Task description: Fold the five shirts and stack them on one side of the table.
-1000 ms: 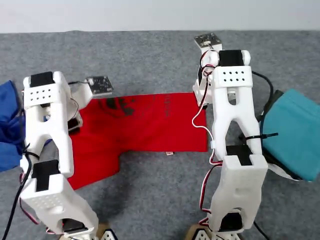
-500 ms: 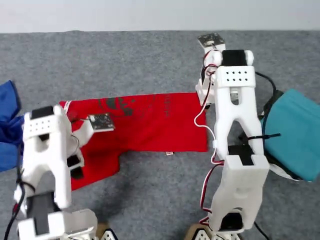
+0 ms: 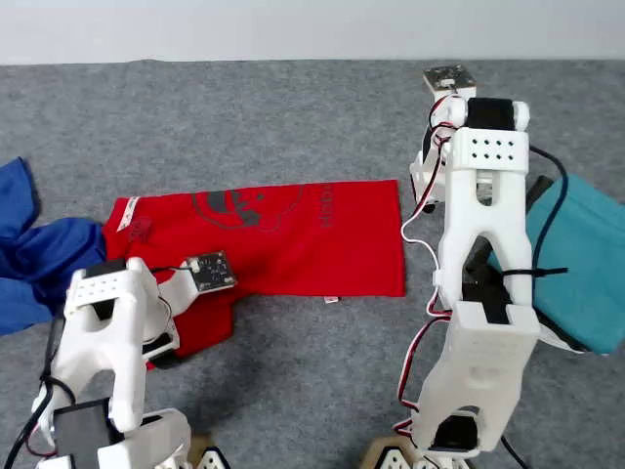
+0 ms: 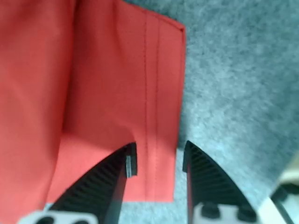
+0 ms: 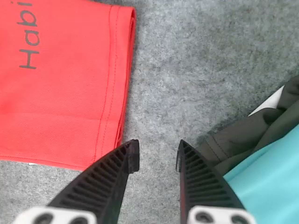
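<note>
A red shirt lies folded in half lengthwise on the grey table, with a dark print on its chest and one sleeve pointing toward the near edge. My left gripper is open low over that sleeve, its fingers on either side of the stitched hem. My right gripper is open above bare table, just off the shirt's right hem. In the high view the right arm stands between the red shirt and a teal shirt.
A rumpled blue shirt lies at the left edge. The folded teal shirt rests on a dark garment at the right. Grey table lies open behind the red shirt.
The left arm has drawn back toward the near edge and lowered over the sleeve, uncovering the shirt's left shoulder. The right arm has shifted right, off the shirt's edge.
</note>
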Controlling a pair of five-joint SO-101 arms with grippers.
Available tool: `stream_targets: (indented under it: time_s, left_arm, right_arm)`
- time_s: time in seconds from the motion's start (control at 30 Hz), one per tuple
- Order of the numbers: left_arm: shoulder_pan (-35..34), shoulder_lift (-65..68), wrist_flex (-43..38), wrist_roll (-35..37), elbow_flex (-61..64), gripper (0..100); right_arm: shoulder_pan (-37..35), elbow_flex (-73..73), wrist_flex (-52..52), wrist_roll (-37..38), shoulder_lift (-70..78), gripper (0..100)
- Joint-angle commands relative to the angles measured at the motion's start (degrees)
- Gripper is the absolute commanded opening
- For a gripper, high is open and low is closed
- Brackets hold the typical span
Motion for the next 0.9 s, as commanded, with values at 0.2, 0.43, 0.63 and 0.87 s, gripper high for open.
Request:
stream_targets:
  time_s: [0.2, 0.43, 0.63, 0.87]
  left_arm:
    - [1.1, -2.4, -9.7, 2.8, 4.7, 7]
    - [1.1, -2.7, -8.6, 2.8, 3.6, 0]
    - [1.1, -2.7, 3.0, 3.0, -6.5, 0]
    - [1.2, -2.7, 16.2, 3.0, -21.1, 0]
  right_arm:
    - [1.2, -0.5, 2.2, -0.3, -9.9, 14.3]
    - [3.7, -0.5, 2.2, -0.3, -11.0, 14.3]
    - [4.5, -0.5, 2.2, -0.3, -11.1, 14.3]
    - [4.6, -0.5, 2.3, -0.3, -11.1, 14.3]
